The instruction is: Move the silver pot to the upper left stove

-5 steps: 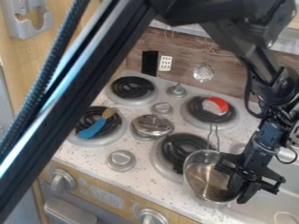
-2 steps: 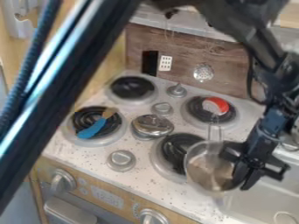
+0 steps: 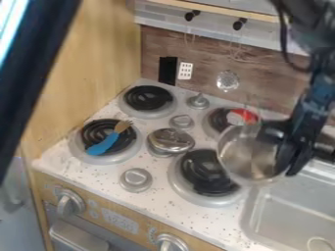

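nearest, a dark bar of the arm [image 3: 33, 81] slants across the upper left; along the bottom, the wooden front panel [image 3: 98, 211] carries two grey knobs, with a handle [image 3: 77, 238] below; to the right lies the metal sink [image 3: 288, 208]; on the speckled white surface [image 3: 98, 177] are a round grey knob [image 3: 135, 180] and the lower right burner [image 3: 204, 169]; the pincer [image 3: 290, 159] is clamped on the right rim of the silver pot [image 3: 247, 159], which it holds above the surface's right side, wire handle toward the back; the lower left burner [image 3: 123, 153] bears a blue and brown utensil [image 3: 105, 143]; a shiny lidded thing [image 3: 171, 140] sits mid-surface; farther back, the upper left burner [image 3: 149, 98] is bare, and a red and white thing [image 3: 242, 116] is on the upper right burner [image 3: 217, 120]; behind, a perforated silver disc [image 3: 227, 81] hangs against the wood-look wall [image 3: 206, 54].
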You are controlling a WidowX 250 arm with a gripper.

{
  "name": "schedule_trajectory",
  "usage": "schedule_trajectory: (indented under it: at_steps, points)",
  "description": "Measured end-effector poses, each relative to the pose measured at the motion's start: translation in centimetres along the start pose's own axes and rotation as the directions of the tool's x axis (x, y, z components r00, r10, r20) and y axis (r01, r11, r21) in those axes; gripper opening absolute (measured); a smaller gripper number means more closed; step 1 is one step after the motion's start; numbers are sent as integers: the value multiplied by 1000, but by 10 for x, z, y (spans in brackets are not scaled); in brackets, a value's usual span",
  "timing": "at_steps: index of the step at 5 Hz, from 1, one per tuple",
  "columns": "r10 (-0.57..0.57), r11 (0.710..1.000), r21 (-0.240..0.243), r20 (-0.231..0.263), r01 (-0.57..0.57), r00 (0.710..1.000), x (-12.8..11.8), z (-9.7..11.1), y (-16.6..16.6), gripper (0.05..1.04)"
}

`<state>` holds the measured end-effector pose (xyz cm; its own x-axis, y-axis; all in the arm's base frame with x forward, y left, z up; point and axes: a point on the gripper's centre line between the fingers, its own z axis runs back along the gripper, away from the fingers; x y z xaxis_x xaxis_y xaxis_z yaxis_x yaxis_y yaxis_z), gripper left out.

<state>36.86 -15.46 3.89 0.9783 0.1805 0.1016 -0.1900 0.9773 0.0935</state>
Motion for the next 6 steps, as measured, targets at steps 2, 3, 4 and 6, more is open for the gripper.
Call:
schedule_trajectory:
  at_steps: [2,3,4,6]
  points:
    - [210,977,49,-91,-207,973,27,-28,65,67]
    - [287,957,86,-131,-278,949,33,-39,95,67]
    - [362,930,130,-166,-344,917,36,-55,126,65]
    - [454,889,136,-137,-437,880,74,-64,158,65]
